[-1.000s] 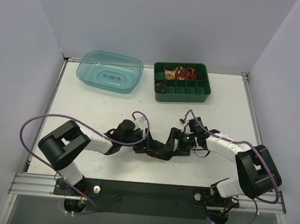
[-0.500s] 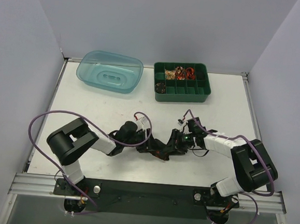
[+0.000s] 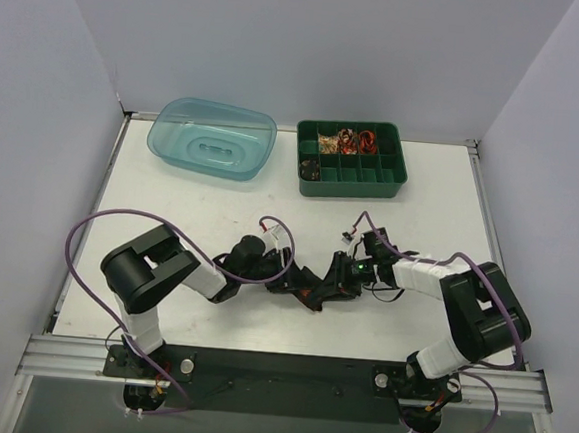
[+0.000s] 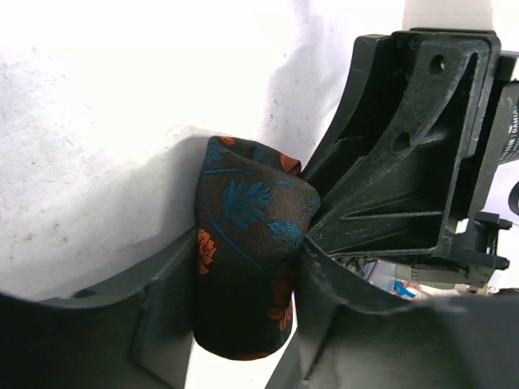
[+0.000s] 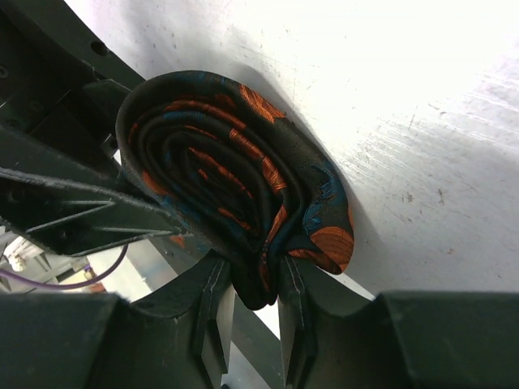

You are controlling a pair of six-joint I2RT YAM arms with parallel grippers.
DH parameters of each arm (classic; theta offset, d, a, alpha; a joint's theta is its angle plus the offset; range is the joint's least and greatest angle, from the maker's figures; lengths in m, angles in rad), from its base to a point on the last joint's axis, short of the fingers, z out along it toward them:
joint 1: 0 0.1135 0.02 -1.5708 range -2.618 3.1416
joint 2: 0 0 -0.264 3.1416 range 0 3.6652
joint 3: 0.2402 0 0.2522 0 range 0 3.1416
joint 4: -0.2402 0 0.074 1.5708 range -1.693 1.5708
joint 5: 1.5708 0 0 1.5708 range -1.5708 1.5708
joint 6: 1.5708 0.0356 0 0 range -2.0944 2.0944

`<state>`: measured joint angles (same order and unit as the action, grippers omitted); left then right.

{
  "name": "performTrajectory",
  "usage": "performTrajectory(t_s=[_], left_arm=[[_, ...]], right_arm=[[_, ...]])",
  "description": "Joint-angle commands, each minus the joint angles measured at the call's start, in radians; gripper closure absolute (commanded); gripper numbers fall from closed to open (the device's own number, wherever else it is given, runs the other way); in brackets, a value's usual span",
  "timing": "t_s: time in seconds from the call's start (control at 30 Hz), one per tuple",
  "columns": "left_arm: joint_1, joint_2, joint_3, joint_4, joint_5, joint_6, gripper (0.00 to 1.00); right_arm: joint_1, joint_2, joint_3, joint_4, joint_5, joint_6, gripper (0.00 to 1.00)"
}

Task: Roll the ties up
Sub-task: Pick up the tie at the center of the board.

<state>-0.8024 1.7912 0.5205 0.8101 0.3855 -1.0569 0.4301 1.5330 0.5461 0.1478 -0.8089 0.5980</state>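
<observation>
Near the tabletop's (image 3: 220,206) middle, the rolled tie (image 5: 235,154) is clasped by the half-closed left fingers (image 4: 162,332) and pinched edgewise by the nearly closed right fingers (image 5: 212,316), so the coil could be sprung loose by any slackened grip.

No text, label, brand, number or sign can be read in any of the views. The tie (image 4: 243,267) shows only a woven pattern of blue leaves and orange flowers, with no lettering on it.
</observation>
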Motion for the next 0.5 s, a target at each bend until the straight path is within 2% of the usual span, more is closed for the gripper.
performTrajectory(t_s=[0.0, 0.3, 0.37, 0.4, 0.47], left_arm=[[-0.031, 0.04, 0.012, 0.049, 0.044, 0.012, 0.5], [-0.044, 0.069, 0.026, 0.136, 0.088, 0.023, 0.51], [-0.044, 0.073, 0.026, 0.149, 0.098, 0.023, 0.58], [-0.043, 0.076, 0.024, 0.168, 0.102, 0.026, 0.69], [-0.043, 0.079, 0.021, 0.185, 0.107, 0.026, 0.81]], right_arm=[[0.006, 0.045, 0.018, 0.078, 0.05, -0.049, 0.85], [-0.001, 0.068, 0.041, 0.148, 0.03, -0.038, 0.86], [-0.002, 0.075, 0.038, 0.168, 0.017, -0.023, 0.86], [-0.004, 0.079, 0.038, 0.191, 0.011, -0.018, 0.86], [-0.005, 0.087, 0.041, 0.203, -0.001, -0.01, 0.87]])
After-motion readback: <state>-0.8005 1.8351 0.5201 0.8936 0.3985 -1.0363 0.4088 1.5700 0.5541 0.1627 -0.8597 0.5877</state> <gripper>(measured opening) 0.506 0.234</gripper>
